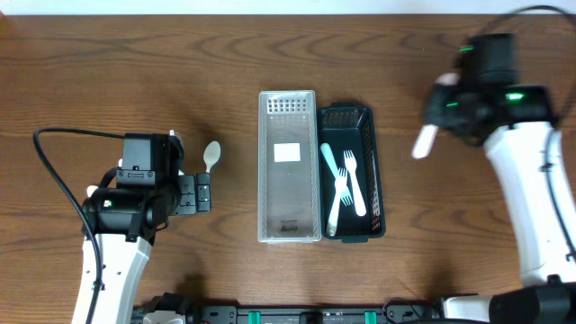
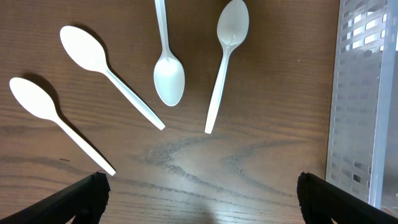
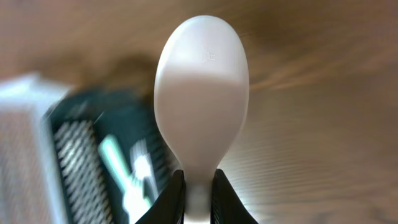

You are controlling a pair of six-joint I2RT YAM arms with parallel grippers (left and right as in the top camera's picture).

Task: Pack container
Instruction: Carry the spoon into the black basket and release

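Observation:
My right gripper point(image 1: 439, 108) is shut on the handle of a white spoon point(image 3: 202, 93) and holds it above the table, right of the dark container point(image 1: 373, 171). In the right wrist view the gripper point(image 3: 198, 193) pinches the spoon's neck, bowl pointing away. The dark container holds white forks point(image 1: 353, 180) and a mint utensil point(image 1: 329, 162). A clear container point(image 1: 288, 202) stands beside it on its left. My left gripper point(image 2: 199, 202) is open and empty over bare wood. Several white spoons point(image 2: 168, 78) lie just beyond it.
In the overhead view only one loose spoon point(image 1: 211, 156) shows by the left arm; the others are hidden under it. The clear container's wall point(image 2: 357, 93) is at the right edge of the left wrist view. A black cable point(image 1: 54, 171) loops at the far left.

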